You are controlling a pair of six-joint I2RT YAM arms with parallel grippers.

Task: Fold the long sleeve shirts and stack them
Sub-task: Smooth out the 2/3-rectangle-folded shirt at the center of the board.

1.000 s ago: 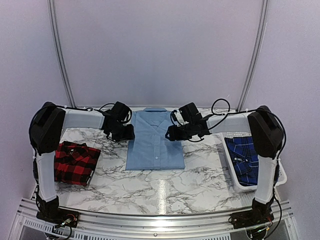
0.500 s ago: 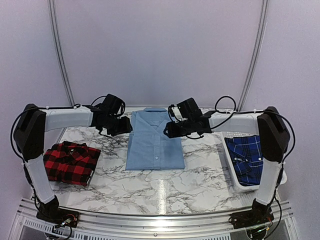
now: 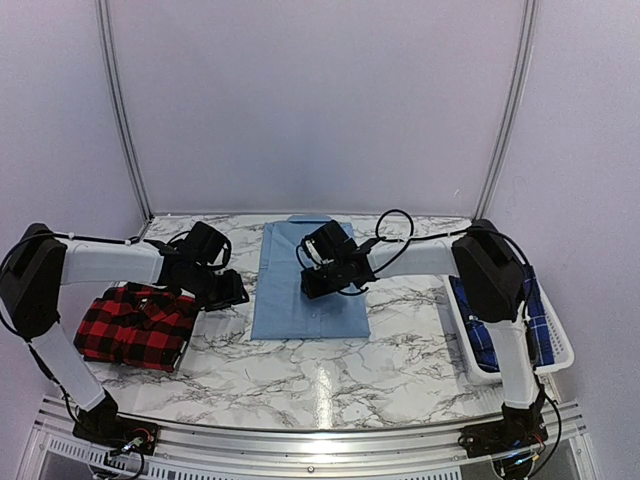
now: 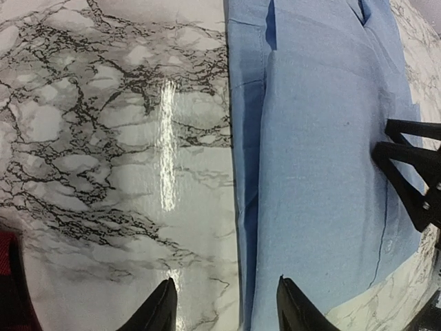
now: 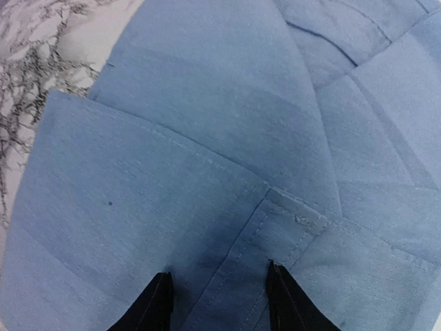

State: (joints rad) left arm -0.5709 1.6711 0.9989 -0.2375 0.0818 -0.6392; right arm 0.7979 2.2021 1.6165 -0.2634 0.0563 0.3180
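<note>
So, left to right: the red-and-black check shirt (image 3: 135, 325) is seen folded up on the marble table (image 3: 330, 385), close on the outer side of the left gripper (image 3: 226, 291). That gripper is held low with its fingers spread apart and nothing caught between them. Bare tabletop is seen below its left finger and the left edge of the light blue shirt (image 3: 300, 305) below its right one.

The blue shirt is laid flat mid-table, folded into a neat rectangle with the collar at the far end. Its left side is doubled over, as seen from the left wrist.

The right gripper (image 3: 320, 282) is moving over the blue shirt's middle. Its jaws are apart too, and no cloth is pinched. The hem end of the shirt's front placket is seen just ahead of its fingertips (image 5: 155, 303). Whether those tips are actually touching the cloth can't be told.

The dark blue plaid shirt (image 3: 492, 340) is left well off to that gripper's right, past the arm's elbow, bundled in a white basket (image 3: 556, 345) at the table's edge.
</note>
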